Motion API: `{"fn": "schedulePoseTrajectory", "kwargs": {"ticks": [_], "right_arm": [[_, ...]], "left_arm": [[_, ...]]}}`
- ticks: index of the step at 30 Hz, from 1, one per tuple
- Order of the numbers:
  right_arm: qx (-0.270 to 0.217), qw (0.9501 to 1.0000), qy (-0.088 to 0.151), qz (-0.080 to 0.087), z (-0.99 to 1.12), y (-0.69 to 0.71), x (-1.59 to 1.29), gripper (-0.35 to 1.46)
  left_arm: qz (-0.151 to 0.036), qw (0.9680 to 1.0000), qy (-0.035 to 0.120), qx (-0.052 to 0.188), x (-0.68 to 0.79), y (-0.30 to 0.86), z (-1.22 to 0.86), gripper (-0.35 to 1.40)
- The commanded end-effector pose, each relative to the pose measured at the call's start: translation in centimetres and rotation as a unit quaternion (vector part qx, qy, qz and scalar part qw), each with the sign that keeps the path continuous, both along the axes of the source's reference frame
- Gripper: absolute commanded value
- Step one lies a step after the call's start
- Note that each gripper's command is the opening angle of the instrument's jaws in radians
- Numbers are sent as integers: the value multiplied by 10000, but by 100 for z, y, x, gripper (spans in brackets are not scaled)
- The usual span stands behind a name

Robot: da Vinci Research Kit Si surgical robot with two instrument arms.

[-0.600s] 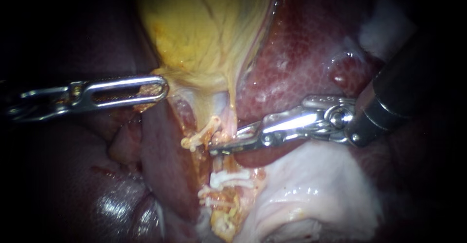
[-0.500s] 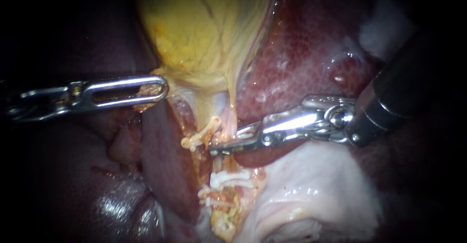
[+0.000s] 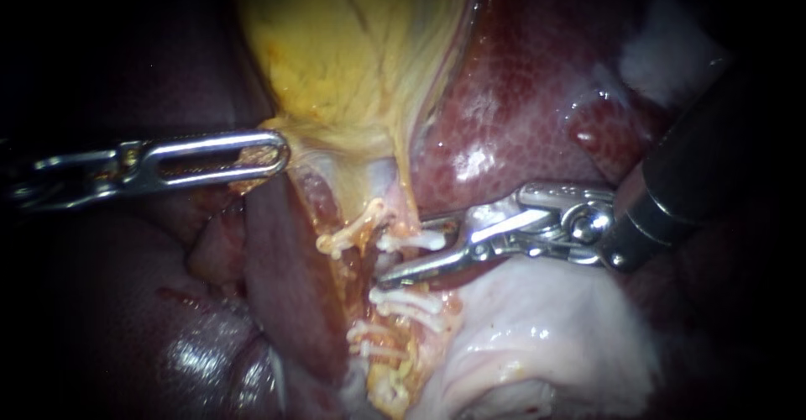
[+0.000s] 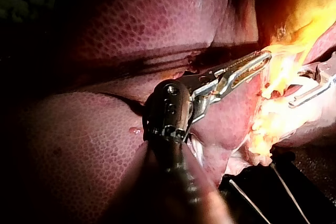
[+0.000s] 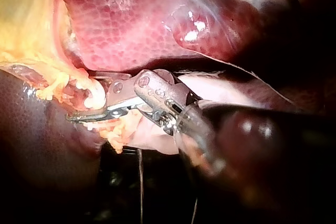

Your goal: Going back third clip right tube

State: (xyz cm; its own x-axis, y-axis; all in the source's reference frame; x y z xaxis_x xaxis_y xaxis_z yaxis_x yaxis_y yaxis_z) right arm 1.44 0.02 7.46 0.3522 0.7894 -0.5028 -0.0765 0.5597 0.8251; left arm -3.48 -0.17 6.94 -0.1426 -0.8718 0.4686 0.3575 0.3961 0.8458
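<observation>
Endoscope view, right instrument (image 3: 405, 250) parted around clip (image 3: 413, 239), left instrument (image 3: 273, 155) gripping gallbladder (image 3: 353, 50)

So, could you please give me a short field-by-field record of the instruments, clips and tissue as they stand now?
left instrument: silver windowed jaws shut on the lower edge of the yellow gallbladder
right instrument: silver jaws open, a clear gap between them
white plastic clip: across the tube, lying between the right instrument's open jaws
other white clips: one beside it, toward the left instrument; more further down
dark red liver: glossy, behind the right instrument
</observation>
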Motion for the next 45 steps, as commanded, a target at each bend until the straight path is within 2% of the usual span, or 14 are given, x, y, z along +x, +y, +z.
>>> {"fn": "schedulePoseTrajectory", "kwargs": {"ticks": [1, 5, 11, 22, 29, 36, 41, 45], "right_arm": [[-43, 10000, -14, 17, 0, 1, -1, 60], [-117, 9999, -67, 12, 3, 4, -7, 60], [-139, 9996, -208, -125, 3, 3, -24, 60], [-131, 9996, -173, -184, -7, -5, -42, 60], [-125, 9996, -177, -177, -7, -5, -34, 60], [-142, 9996, -206, -136, 2, -9, 1, 60], [-101, 9995, -143, -256, 13, -21, 26, 60], [-114, 9994, -115, -314, 21, -29, 33, 60]], "left_arm": [[2, 10000, -2, 0, 0, 0, 0, -35], [2, 10000, -2, 0, 0, 0, 0, -35], [3, 10000, -3, 0, 1, 0, 0, -35], [4, 10000, -3, 0, 1, 0, 0, -35], [4, 10000, -3, 0, 1, 0, 0, -35], [1, 10000, -1, 0, 0, 0, -1, -35], [0, 10000, -1, 0, 0, -1, -1, -35], [2, 10000, -2, 1, 1, -1, -1, -35]]}}
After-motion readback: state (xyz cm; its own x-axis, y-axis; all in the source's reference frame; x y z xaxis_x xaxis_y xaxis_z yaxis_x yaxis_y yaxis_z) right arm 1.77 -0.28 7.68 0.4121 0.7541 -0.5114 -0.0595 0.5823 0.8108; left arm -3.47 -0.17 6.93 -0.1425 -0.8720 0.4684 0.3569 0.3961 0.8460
